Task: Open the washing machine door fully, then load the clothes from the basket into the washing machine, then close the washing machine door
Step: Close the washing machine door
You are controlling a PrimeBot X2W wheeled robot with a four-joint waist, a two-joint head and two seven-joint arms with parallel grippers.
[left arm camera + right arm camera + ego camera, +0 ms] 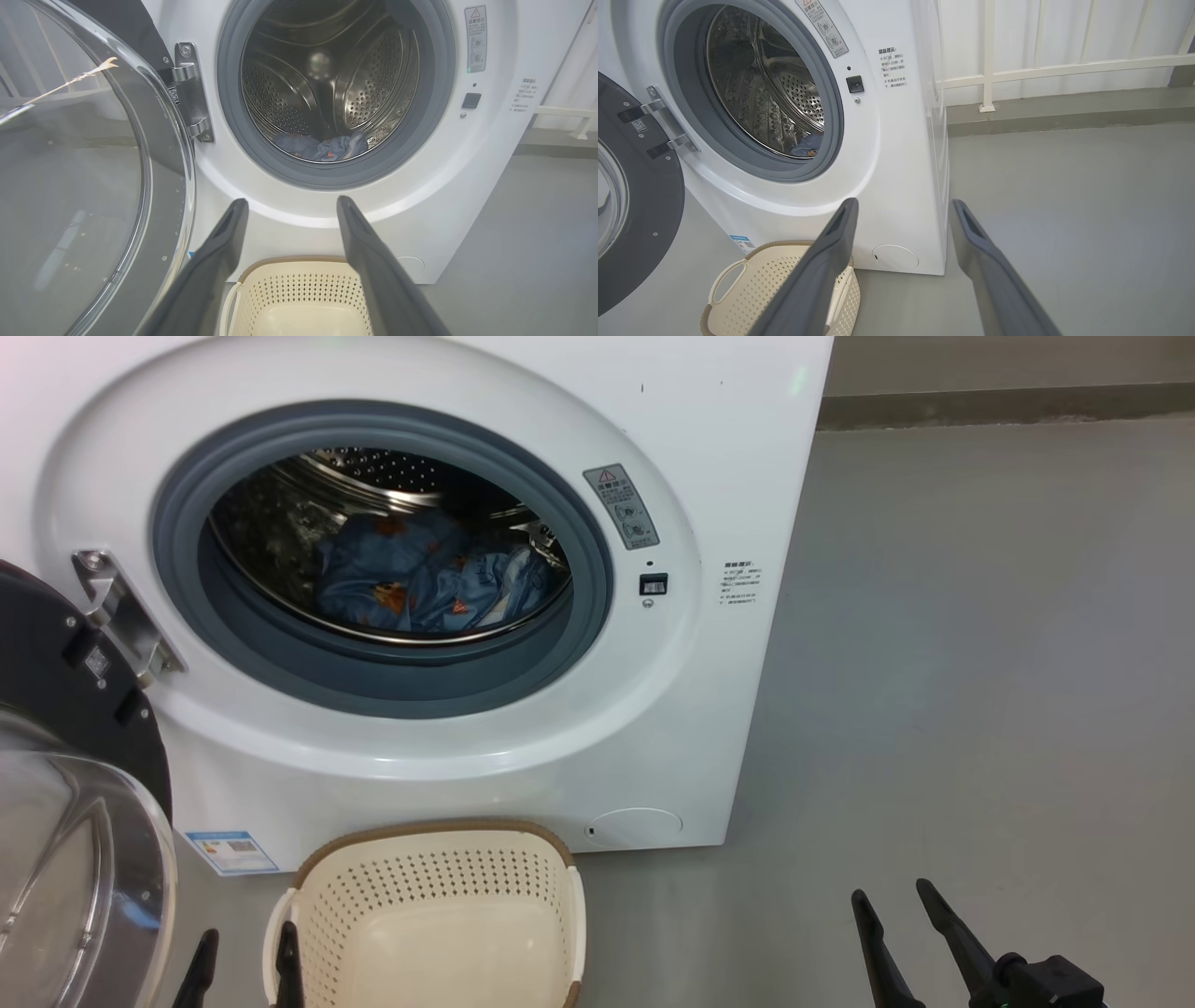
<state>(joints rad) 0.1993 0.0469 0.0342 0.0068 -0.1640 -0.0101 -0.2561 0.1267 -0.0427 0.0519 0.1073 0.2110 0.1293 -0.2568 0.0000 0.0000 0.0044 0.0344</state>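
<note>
In our head view the washing machine (467,784) fills the picture from nine o'clock round to one o'clock, standing on the grey floor (980,663). The washing machine door (56,663) stands wide open on its steel hinge (117,611) at nine o'clock. Its black rim is turned toward us and its clear glass bowl (65,877) bulges below at eight o'clock. Inside the grey gasket (177,579) we see the steel drum (373,467). The clothes (420,579) lie heaped on the drum's bottom, at ten o'clock of the view: light blue cloth with orange prints. The basket (429,828) stands on the floor just in front of the machine at six o'clock, with the blue label (231,851) at its ten o'clock and the round filter cap (637,826) at its two o'clock. We see its perforated walls and smooth cream bottom. Our left hand (247,931) sits between seven and eight o'clock, both fingers spread apart with nothing between them. One finger shows against the basket's left handle, and we cannot tell whether it touches. Our right hand (891,890) is between four and five o'clock, well apart from the basket and over bare floor, its fingers likewise spread wide and holding nothing. In the right wrist view a white railing (1017,72) runs behind the machine at one o'clock.
</note>
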